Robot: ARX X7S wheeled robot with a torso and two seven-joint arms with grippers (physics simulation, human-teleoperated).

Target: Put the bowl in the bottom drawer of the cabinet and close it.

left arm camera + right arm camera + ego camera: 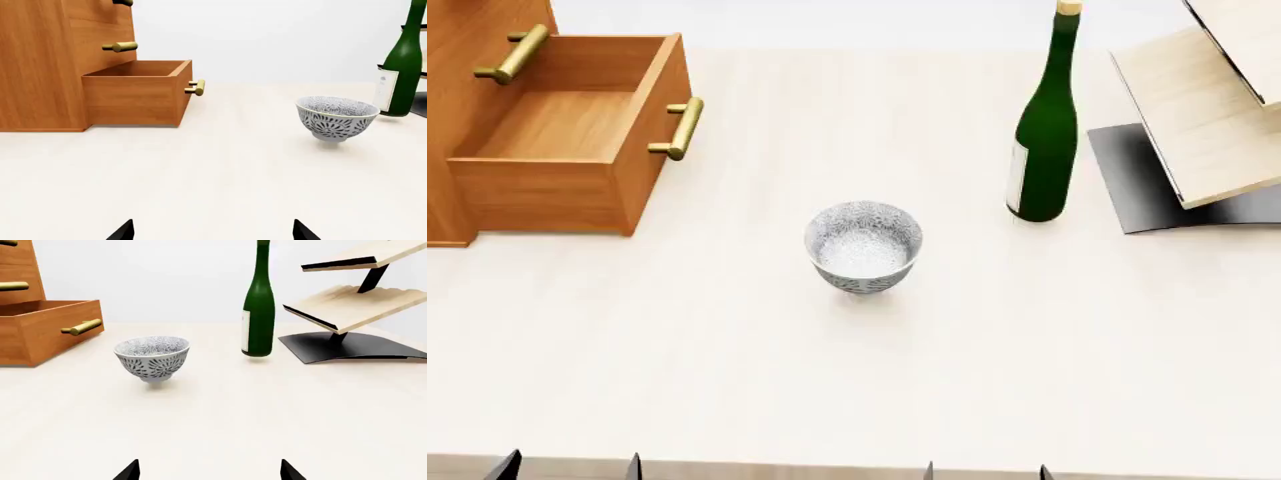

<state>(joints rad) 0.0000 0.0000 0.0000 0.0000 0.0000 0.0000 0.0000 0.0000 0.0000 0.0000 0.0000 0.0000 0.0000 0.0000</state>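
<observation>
Both sets of jaws are seen spread wide and empty at the near counter [988,380] edge, left gripper [212,231] and right gripper [208,471]. The bowl [864,245] stands upright mid-counter, apart from the pulled-out bottom drawer [561,140] of the cabinet [40,65]. A green bottle [1045,130] stands beside a slanted rack [1208,110].

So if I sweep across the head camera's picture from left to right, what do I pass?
The cabinet with its open bottom drawer → the bowl → the green bottle → the pale wooden rack.
</observation>
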